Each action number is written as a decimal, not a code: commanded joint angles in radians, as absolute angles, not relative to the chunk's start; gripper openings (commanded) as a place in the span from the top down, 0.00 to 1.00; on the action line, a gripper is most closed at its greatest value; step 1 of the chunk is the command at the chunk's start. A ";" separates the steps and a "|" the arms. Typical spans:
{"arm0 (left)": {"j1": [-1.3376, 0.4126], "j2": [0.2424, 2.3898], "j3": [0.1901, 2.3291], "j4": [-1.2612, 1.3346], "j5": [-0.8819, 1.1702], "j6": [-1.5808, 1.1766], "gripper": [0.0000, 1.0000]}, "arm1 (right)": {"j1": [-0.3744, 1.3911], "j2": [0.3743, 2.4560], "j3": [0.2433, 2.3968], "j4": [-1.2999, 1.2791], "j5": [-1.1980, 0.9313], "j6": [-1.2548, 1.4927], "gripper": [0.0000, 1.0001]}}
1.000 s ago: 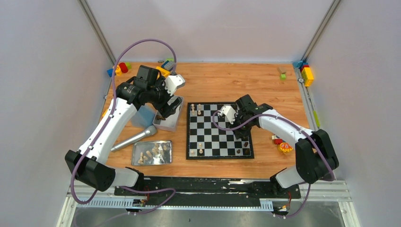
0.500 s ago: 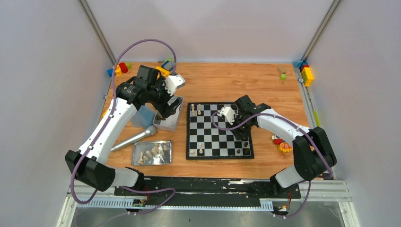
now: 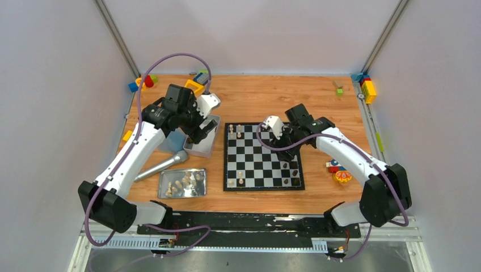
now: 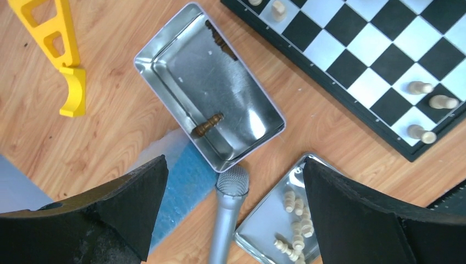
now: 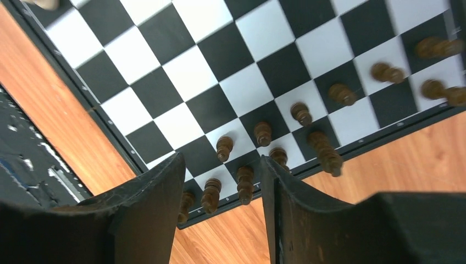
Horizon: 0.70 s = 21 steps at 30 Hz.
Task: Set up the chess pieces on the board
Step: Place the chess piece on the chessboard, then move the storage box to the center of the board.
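Nearest the arm bases, a shallow metal tray (image 3: 198, 191) holds loose cream chess pieces (image 3: 182, 183), with a silver microphone (image 3: 161, 165) just beyond. Beside them lies the board (image 3: 262, 157), dark chess pieces (image 5: 262, 132) lined near its right edge; the right tool (image 5: 221, 159) hangs over them, jaws parted, seemingly pinching nothing. Farther back, the left tool (image 4: 233, 165) hovers spread wide above a second tin (image 4: 187, 71) holding a lying dark piece (image 4: 207, 125). Toy blocks (image 3: 368, 89) sit at the far edge of the bench (image 3: 266, 99).

Left end effector (image 4: 233, 184) wide open, right end effector (image 5: 222, 181) parted, empty
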<state>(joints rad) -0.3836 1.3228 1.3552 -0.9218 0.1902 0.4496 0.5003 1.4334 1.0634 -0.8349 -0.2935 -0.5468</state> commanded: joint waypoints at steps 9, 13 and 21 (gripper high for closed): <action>-0.354 1.473 1.270 -0.816 0.080 0.434 0.01 | 0.494 1.318 1.230 -0.886 -0.469 -0.488 0.47; -0.354 1.584 1.285 -0.794 0.161 0.386 0.07 | 0.494 1.309 1.188 -0.866 -0.472 -0.482 0.48; -0.354 1.714 1.267 -0.813 0.301 0.325 0.15 | 0.493 1.276 1.103 -0.834 -0.472 -0.472 0.49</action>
<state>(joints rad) -0.3592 1.6985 1.2739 -0.8173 0.1932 0.3862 0.5003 1.3224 1.1263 -0.8734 -0.4469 -0.4889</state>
